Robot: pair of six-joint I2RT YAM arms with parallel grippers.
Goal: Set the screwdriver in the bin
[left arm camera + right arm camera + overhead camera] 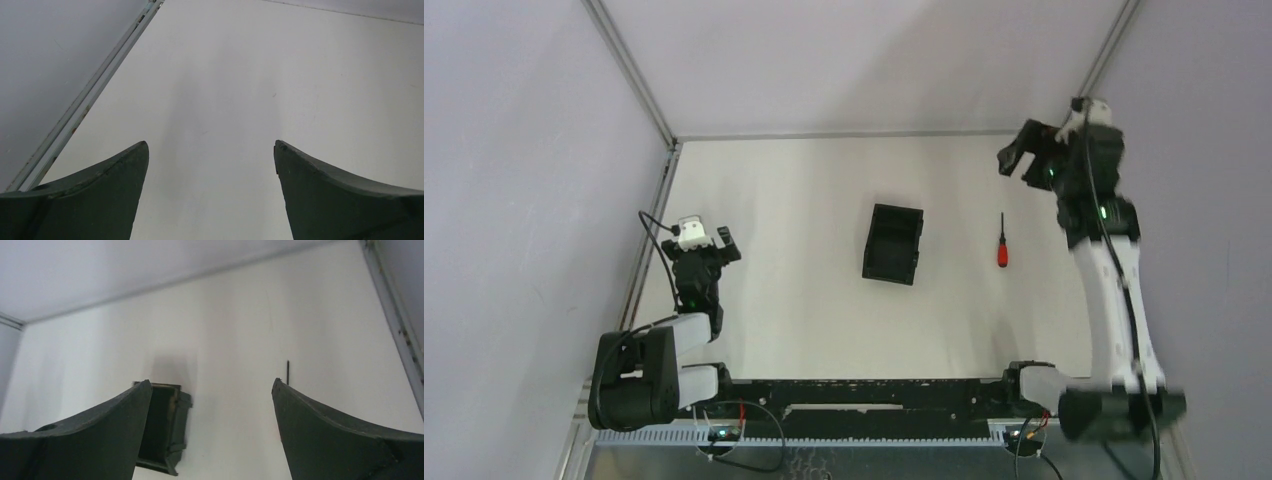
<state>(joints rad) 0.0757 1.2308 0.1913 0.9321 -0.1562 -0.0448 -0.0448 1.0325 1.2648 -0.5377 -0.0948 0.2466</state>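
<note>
The screwdriver (1001,245), red handle toward me and thin dark shaft pointing away, lies on the white table right of centre. The black bin (892,243) stands empty at the table's middle, left of it. My right gripper (1016,160) is open and raised high over the far right, above and beyond the screwdriver. In the right wrist view the bin (167,427) shows partly behind the left finger, and only the screwdriver's shaft tip (288,371) shows above the right finger. My left gripper (722,245) is open and empty at the table's left side, about midway between front and back.
A metal frame rail (652,235) runs along the table's left edge, close to my left gripper. Grey walls close the back and sides. The arms' base bar (864,395) lies along the near edge.
</note>
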